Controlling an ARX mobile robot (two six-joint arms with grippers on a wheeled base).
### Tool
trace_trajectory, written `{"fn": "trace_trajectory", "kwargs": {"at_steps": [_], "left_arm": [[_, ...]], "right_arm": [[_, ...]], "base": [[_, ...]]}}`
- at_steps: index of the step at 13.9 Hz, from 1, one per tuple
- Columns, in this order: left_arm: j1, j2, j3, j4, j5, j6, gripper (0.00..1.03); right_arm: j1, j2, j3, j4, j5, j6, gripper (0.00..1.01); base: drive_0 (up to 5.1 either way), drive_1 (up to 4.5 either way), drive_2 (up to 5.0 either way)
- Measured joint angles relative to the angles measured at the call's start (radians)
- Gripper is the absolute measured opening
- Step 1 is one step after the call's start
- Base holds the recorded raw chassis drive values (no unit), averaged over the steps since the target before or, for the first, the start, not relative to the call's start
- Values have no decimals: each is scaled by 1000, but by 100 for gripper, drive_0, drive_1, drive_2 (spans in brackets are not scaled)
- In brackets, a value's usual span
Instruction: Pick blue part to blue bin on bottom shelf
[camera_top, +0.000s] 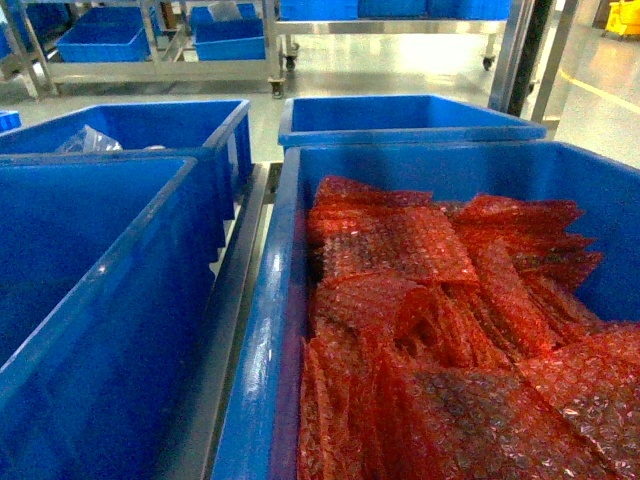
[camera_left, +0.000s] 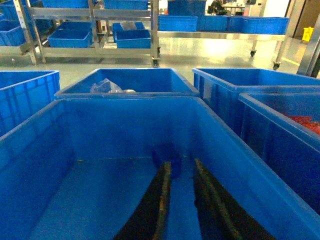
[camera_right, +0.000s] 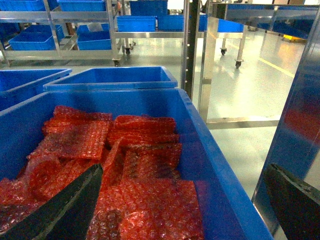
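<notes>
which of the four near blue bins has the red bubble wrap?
The front right bin, piled with red bubble-wrap bags. Front left bin shows no red; rear left bin holds clear plastic.

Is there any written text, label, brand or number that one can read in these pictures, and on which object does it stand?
None can be read.
Blue plastic crates: no print visible.
Red bubble-wrap bags: no labels seen.
Yellow object far back: too small to tell.

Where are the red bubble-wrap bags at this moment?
The red bubble-wrap bags fill the large blue crate on the right of the head view, beside the empty-looking crate on the left.
</notes>
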Motion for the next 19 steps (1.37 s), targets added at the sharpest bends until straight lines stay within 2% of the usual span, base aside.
{"fn": "trace_trajectory", "kwargs": {"at_steps": [6, 7, 19], "left_arm": [[0, 0, 0, 0, 0, 0, 95], [0, 0, 0, 0, 0, 2, 99], [0, 0, 0, 0, 0, 2, 98]], "right_arm": [[0, 0, 0, 0, 0, 0, 98], [0, 0, 0, 0, 0, 0, 98], [0, 0, 0, 0, 0, 0, 98]], "base": [[0, 0, 0], [0, 0, 0], [0, 0, 0]]}}
